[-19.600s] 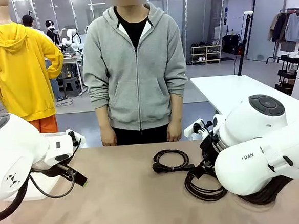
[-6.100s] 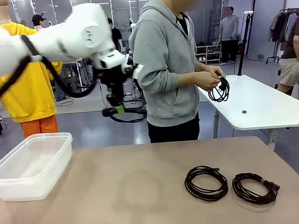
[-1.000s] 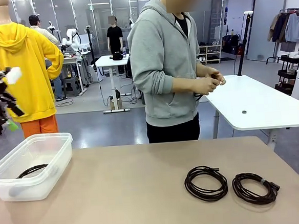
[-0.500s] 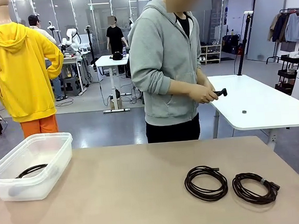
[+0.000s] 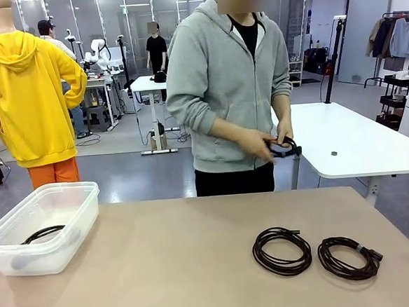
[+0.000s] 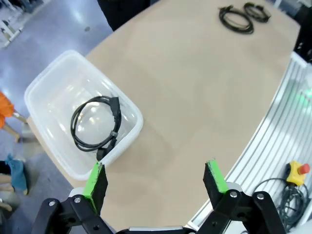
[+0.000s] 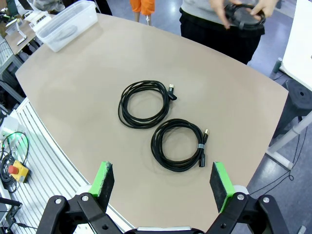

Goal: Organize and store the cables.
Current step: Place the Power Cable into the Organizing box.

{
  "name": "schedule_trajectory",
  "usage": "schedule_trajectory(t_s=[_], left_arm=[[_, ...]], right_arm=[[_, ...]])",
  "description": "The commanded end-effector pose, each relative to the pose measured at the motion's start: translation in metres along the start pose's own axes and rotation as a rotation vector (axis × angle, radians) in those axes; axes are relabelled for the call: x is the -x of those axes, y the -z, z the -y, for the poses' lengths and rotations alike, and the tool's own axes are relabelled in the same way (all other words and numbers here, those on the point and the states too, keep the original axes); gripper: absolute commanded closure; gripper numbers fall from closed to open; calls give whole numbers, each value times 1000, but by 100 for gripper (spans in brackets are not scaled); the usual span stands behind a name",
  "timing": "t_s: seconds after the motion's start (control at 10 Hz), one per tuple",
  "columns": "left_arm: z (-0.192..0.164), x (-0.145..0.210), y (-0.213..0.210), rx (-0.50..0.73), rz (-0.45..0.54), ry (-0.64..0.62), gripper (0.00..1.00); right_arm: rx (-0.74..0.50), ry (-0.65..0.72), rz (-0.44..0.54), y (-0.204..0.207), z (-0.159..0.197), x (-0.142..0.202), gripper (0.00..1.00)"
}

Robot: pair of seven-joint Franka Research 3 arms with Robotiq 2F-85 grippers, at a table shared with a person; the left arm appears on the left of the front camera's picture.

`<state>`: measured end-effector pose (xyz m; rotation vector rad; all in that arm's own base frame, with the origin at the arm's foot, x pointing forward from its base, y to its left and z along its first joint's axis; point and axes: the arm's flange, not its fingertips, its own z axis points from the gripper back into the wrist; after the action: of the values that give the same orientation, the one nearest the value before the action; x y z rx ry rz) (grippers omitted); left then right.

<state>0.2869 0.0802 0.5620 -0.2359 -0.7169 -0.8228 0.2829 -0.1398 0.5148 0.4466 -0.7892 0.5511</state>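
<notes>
Two coiled black cables lie side by side on the tan table, one (image 5: 282, 251) (image 7: 145, 103) nearer the middle and one (image 5: 347, 257) (image 7: 178, 145) nearer the right edge. A third coil (image 5: 43, 234) (image 6: 94, 125) rests inside the clear plastic bin (image 5: 81, 201) (image 6: 129, 131) at the table's left end. The person across the table holds another coiled cable (image 5: 283, 148) (image 7: 244, 13) in both hands. My left gripper (image 6: 155, 179) hangs open high above my side of the table, short of the bin. My right gripper (image 7: 159, 183) hangs open high above my side of the table, short of the two loose coils.
A white table (image 5: 344, 144) stands behind the person at the right. The aluminium frame edge with a yellow stop button (image 7: 14, 172) (image 6: 295, 170) runs along my side of the table. Bare tabletop (image 5: 177, 261) spans between the bin and the coils.
The person has turned partway from the white table toward my table, bringing the coiled cable down in front of the waist. The left arm has left the front view.
</notes>
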Motion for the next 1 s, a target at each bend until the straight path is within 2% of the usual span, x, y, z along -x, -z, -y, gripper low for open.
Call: schedule_trajectory(t_s=[0.0, 0.9], left_arm=[[2, -3, 1, 5, 13, 10, 0], [2, -3, 1, 5, 13, 10, 0]], right_arm=[[-8, -16, 5, -2, 1, 1, 0], [-8, -16, 5, -2, 1, 1, 0]])
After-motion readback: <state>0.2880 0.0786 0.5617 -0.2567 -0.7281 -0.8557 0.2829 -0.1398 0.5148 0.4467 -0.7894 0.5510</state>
